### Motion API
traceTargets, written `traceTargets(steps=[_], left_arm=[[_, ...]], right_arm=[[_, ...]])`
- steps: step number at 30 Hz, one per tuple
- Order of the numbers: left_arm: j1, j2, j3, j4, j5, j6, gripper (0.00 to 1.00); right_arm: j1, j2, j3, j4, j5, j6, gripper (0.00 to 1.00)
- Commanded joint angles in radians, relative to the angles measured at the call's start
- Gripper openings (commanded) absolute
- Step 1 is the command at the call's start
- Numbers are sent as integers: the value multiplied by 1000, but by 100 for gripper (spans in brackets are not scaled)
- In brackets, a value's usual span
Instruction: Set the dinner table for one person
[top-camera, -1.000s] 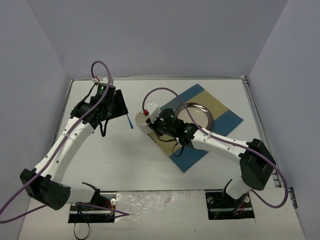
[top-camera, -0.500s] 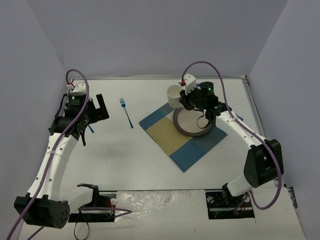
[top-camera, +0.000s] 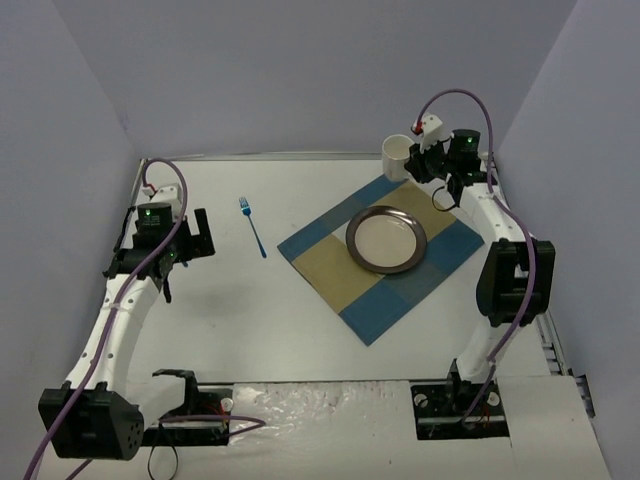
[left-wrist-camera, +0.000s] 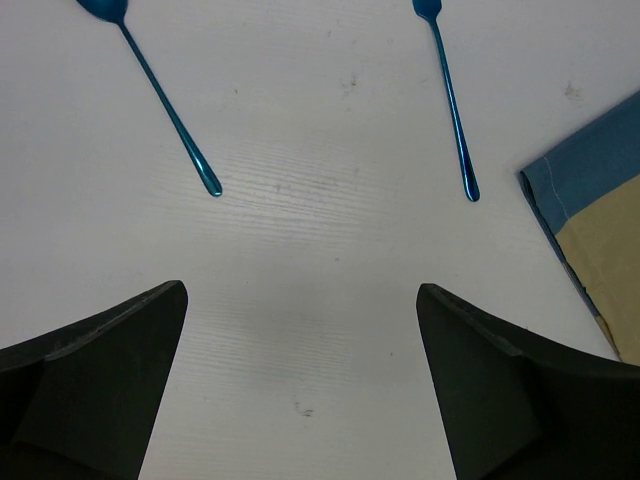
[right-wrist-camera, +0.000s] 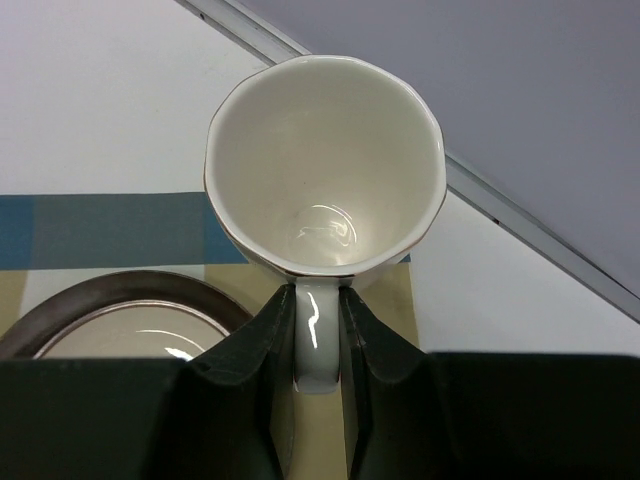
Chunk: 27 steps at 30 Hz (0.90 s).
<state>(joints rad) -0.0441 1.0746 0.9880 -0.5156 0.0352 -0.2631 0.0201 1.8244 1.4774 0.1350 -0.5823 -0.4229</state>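
No legible text or labels anywhere

The cup (right-wrist-camera: 325, 170) I hold looks like glossy glazed ceramic. The fork (left-wrist-camera: 450, 100) and spoon (left-wrist-camera: 167, 105) are shiny blue metal on the matt white table (left-wrist-camera: 320, 290); the placemat (left-wrist-camera: 600, 230) is hemmed cloth.

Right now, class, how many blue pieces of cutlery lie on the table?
2. In the left wrist view, the fork lies nearest the placemat; the other utensil lies left of it. Overhead shows only the fork.

a robot lab cell: two arms (top-camera: 115, 310) bolted to a white tabletop (top-camera: 290, 320) inside plain lavender walls (top-camera: 300, 80).
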Motion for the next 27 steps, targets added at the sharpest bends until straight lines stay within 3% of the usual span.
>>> traceTargets(steps=[1, 12, 27], left_arm=[[12, -67, -5, 103, -43, 28, 97], [13, -64, -23, 108, -94, 41, 97], [12, -33, -26, 111, -89, 50, 97]], right_arm=[[-15, 64, 164, 129, -87, -57, 0], [-54, 224, 287, 129, -105, -97, 0], [-83, 310, 296, 183, -141, -109, 0]])
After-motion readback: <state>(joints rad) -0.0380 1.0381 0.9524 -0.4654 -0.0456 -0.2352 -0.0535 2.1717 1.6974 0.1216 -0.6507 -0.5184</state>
